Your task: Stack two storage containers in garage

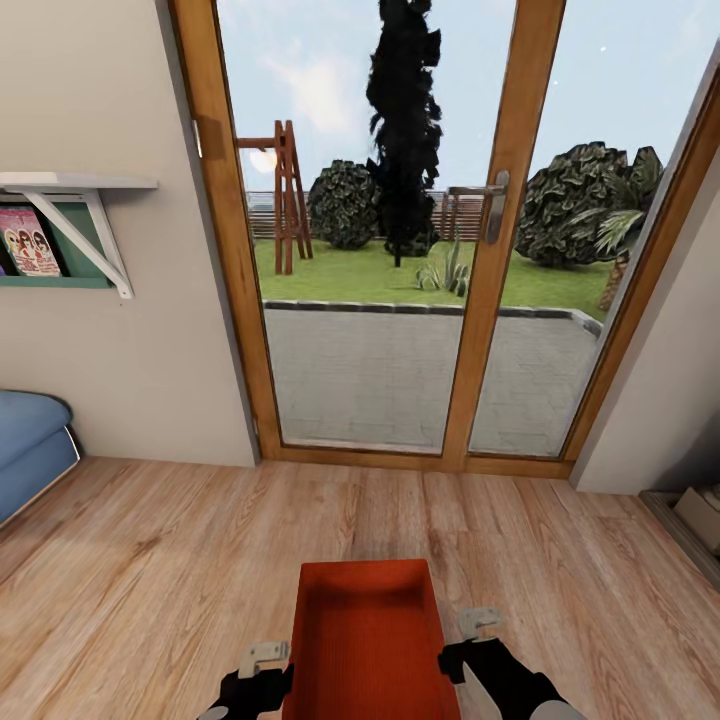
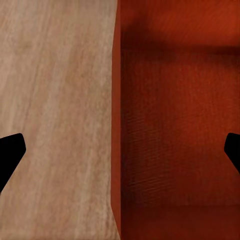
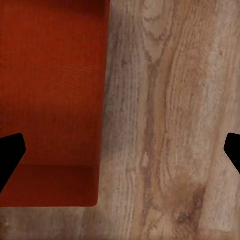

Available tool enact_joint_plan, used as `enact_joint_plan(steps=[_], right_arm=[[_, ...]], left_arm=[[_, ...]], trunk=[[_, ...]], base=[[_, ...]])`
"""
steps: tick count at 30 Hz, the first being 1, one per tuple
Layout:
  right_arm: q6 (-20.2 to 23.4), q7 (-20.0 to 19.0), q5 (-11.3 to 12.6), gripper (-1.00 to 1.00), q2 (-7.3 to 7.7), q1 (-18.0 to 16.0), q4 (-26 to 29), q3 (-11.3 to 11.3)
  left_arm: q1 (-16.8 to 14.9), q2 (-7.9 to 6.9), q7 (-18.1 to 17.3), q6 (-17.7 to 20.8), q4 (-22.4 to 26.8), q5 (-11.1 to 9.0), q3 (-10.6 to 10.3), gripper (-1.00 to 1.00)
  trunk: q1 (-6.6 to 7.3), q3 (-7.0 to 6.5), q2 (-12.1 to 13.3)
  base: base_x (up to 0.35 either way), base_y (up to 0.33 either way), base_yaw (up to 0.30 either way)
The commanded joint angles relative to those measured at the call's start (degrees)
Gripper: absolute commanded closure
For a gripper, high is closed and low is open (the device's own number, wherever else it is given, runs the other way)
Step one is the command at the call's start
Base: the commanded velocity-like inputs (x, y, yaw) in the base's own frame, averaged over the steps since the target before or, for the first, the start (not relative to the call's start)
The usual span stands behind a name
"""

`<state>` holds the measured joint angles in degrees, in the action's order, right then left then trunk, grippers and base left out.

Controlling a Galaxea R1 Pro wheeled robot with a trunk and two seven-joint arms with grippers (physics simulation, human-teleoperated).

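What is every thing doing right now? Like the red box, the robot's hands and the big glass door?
storage container: open-topped, empty, between both grippers above the wood floor
left gripper: open, straddling the container's wall
right gripper: open, straddling the opposite wall
glass door: shut

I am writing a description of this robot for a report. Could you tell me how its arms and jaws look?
In the head view, both arms end in glossy black wrist housings, and the right arm shows a white segment behind its housing. The left gripper and the right gripper each carry pale grey, flat, bracket-like parts. In the wrist views, the fingertips appear as plain black wedges. No cables or markings are visible.
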<state>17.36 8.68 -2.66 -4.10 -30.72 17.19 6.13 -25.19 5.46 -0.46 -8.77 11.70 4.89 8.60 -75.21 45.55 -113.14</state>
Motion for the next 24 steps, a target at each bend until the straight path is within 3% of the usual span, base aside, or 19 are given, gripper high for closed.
enact_joint_plan(steps=[1,24], right_arm=[[0.5,0.2,-0.3,-1.0,-0.01,0.0,0.1,0.4],[-0.9,0.1,-0.2,-1.0,-0.11,0.0,-0.1,0.5]], left_arm=[[0.0,0.03,-0.1,-0.2,-0.1,0.5,0.5,-1.0],[0.0,-0.01,-0.1,-0.5,-0.1,0.3,0.5,-1.0]], trunk=[[0.01,0.05,0.0],[0.01,0.05,0.0]], base=[[0.0,0.0,0.0],[0.0,0.0,0.0]])
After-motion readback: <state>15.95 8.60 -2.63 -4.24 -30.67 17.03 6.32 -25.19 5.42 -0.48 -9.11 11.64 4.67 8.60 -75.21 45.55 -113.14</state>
